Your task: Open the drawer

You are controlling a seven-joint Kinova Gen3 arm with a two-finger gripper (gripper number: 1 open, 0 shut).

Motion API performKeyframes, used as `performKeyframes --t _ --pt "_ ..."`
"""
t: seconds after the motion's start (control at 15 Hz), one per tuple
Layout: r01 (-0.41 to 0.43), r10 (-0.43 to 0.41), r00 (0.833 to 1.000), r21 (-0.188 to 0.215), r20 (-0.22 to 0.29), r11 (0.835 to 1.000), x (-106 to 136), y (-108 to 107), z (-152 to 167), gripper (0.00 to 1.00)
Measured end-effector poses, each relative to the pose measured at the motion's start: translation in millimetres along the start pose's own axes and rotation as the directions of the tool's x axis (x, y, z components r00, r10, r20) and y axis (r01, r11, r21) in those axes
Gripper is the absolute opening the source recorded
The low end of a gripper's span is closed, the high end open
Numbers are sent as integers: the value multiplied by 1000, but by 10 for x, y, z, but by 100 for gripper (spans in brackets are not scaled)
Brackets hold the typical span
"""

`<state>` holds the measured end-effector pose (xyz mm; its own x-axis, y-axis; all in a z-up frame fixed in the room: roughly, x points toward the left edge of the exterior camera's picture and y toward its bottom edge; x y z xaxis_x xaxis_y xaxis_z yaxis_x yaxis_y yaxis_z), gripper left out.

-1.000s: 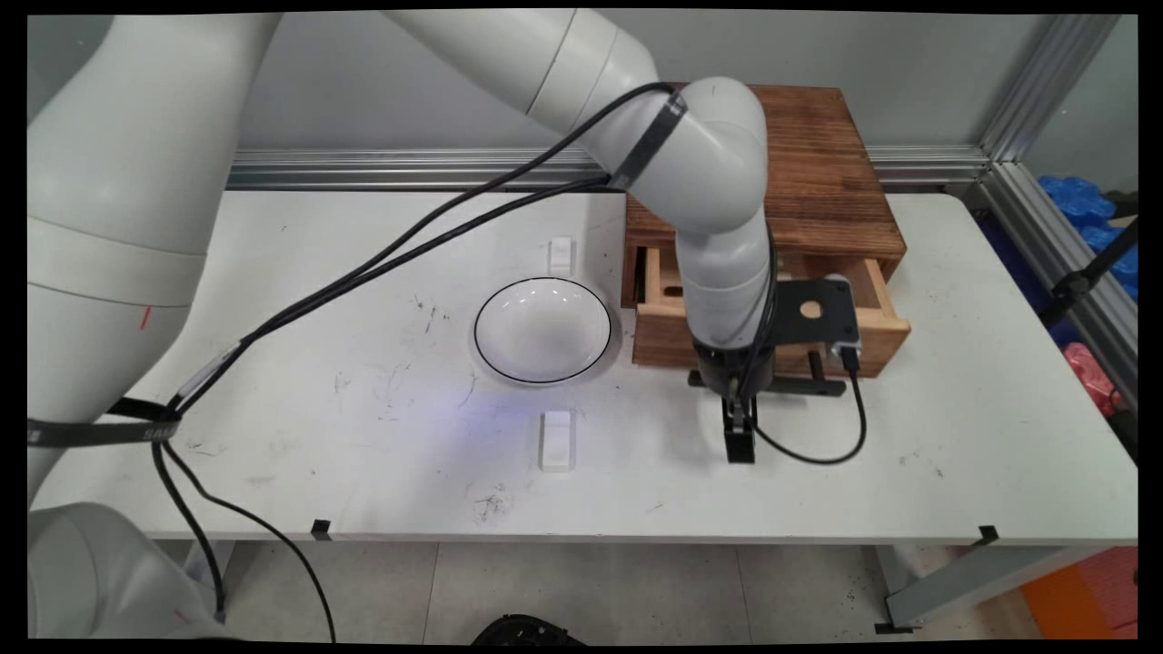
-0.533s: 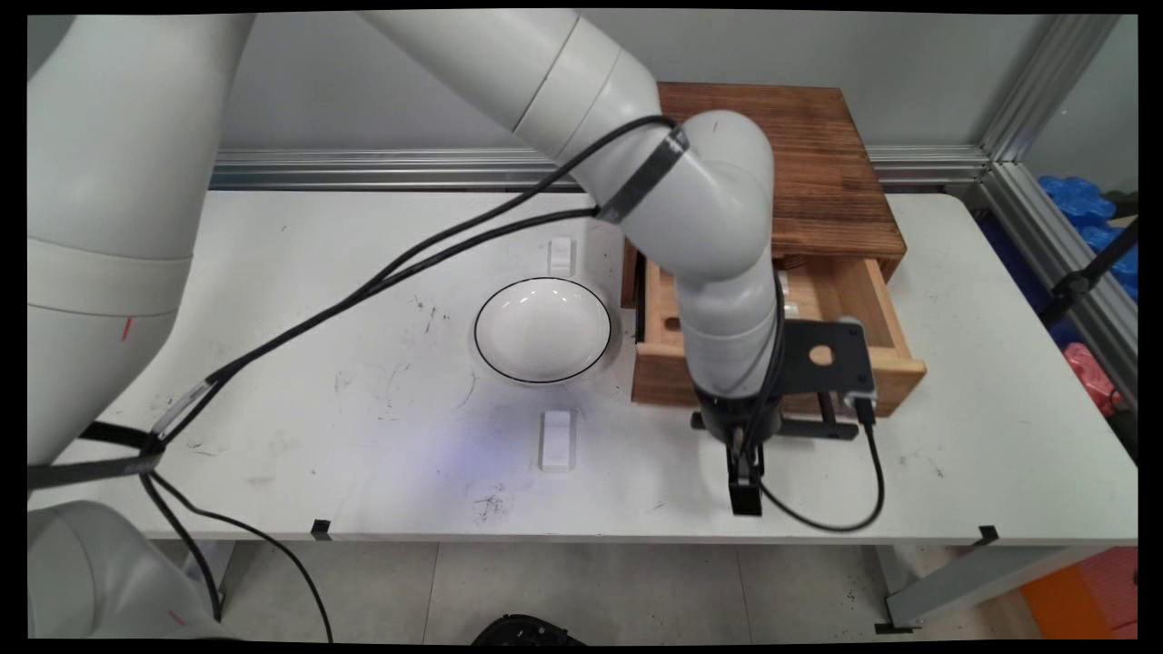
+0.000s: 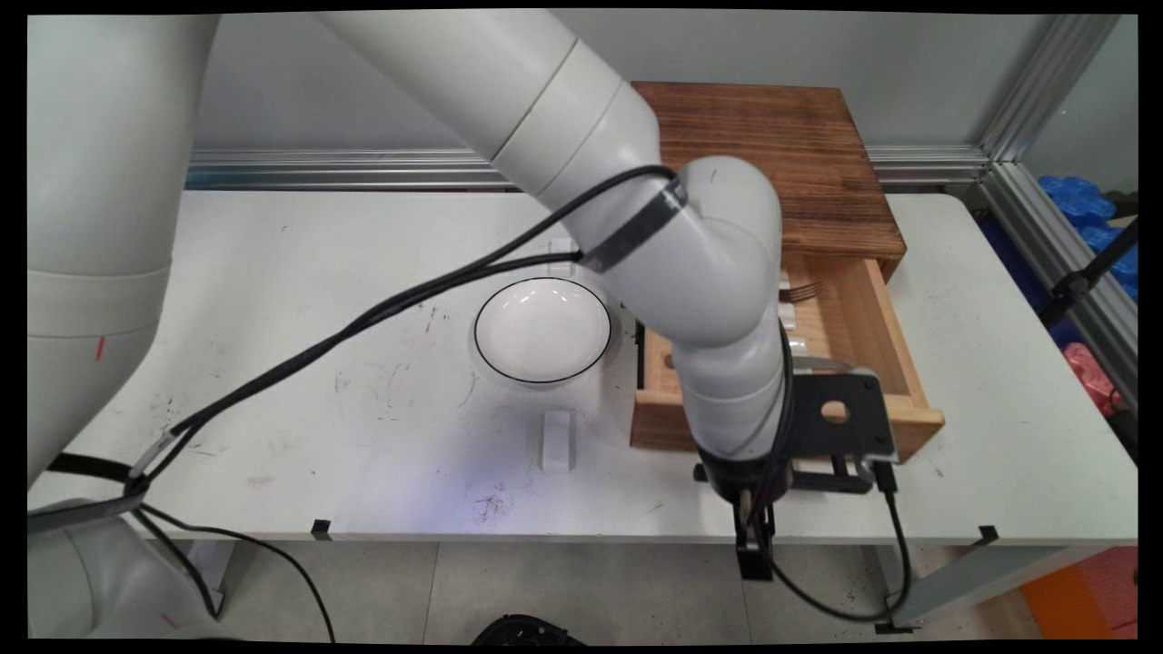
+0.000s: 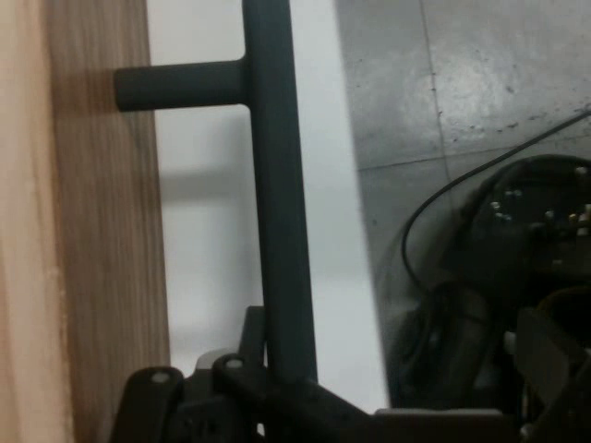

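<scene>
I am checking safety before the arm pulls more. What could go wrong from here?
1. The drawer is far out of the wooden cabinet; it might slip free or tip.
2. The gripper, open around the handle, reaches past the table edge, leaving little room.
3. The cutlery inside might slide.

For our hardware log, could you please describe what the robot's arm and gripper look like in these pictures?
The arm is made of thick, rounded, glossy white links with small red tick marks near the joints. Black cables run along it, bound by black straps. A flat black bracket with a round hole sits at the wrist, with a cable plugged in beside it. The gripper is black, with a jointed linkage and slim fingers.
</scene>
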<state>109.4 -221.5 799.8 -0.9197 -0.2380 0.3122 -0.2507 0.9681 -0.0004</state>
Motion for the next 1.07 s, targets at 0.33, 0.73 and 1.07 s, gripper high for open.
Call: performKeyframes --t 0.33,0.73,1.07 --pt "8 -8 1000 -15 -12 1000 7 264 -28 100" --pt "7 -8 1000 -31 -22 1000 8 497 -72 100" --pt "5 -6 1000 -35 -27 999 -3 614 -121 100"
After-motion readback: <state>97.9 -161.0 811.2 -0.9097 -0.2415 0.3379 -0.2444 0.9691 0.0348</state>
